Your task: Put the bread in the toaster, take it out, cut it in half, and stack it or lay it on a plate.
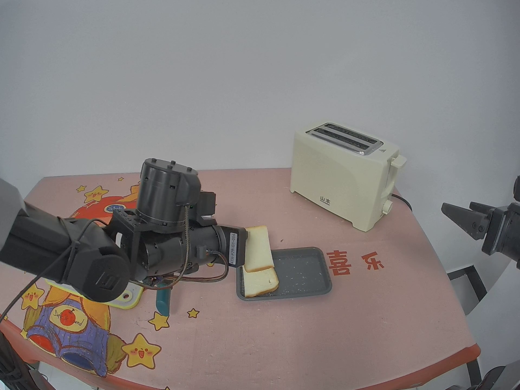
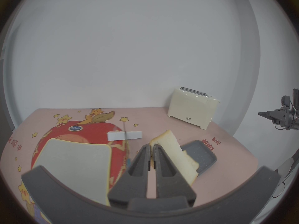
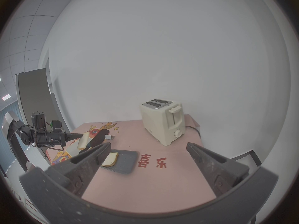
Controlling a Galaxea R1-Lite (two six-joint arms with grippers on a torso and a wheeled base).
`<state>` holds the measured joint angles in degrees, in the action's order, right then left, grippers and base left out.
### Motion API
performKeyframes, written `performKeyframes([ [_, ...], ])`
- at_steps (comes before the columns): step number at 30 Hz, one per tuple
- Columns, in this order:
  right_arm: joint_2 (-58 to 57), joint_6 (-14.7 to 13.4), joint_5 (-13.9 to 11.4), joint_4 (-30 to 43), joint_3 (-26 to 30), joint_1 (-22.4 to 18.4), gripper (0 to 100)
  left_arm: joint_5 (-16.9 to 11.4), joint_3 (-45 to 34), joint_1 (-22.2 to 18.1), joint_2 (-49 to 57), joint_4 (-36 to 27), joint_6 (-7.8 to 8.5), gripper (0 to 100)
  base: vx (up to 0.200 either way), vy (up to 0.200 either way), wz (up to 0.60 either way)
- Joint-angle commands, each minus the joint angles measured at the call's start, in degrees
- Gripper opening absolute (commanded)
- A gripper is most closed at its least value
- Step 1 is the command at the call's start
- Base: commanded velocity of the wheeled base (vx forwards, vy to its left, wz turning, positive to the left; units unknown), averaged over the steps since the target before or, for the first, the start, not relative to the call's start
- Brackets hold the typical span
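The left tool (image 2: 151, 154) is clamped on an upright bread slice (image 1: 258, 248) over the tray's (image 1: 306, 272) nearest end, where a second slice (image 1: 260, 281) lies flat. A cutting board (image 2: 74, 165) lies beside it. Beyond the tray, bare tabletop (image 1: 325, 320) runs to the toaster (image 1: 338, 177); the right tool (image 1: 459, 209), jaws apart, hangs past the tabletop's edge.

Cutting board (image 1: 129, 298) and knife (image 1: 162, 302) mostly behind left arm (image 1: 81, 253).
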<state>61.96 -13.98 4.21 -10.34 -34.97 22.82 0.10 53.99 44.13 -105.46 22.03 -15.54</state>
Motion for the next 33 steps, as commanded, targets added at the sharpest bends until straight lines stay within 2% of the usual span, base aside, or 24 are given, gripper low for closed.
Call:
performKeyframes([
  [1,0.09,0.01,0.01,-0.03,-0.01,0.03,100,-0.01,-0.03,0.17,-2.91,-0.23,-0.28,0,0.0,0.0,0.0],
  [32,0.09,0.01,-0.07,-0.21,-0.01,0.03,100,-0.27,-1.7,0.08,-3.52,-0.23,-0.37,0,0.0,0.0,0.0],
  [33,0.09,0.01,-0.07,-0.21,-0.01,0.03,100,-0.27,-1.7,0.08,-3.52,-0.14,-0.37,100,0.0,0.0,0.0],
])
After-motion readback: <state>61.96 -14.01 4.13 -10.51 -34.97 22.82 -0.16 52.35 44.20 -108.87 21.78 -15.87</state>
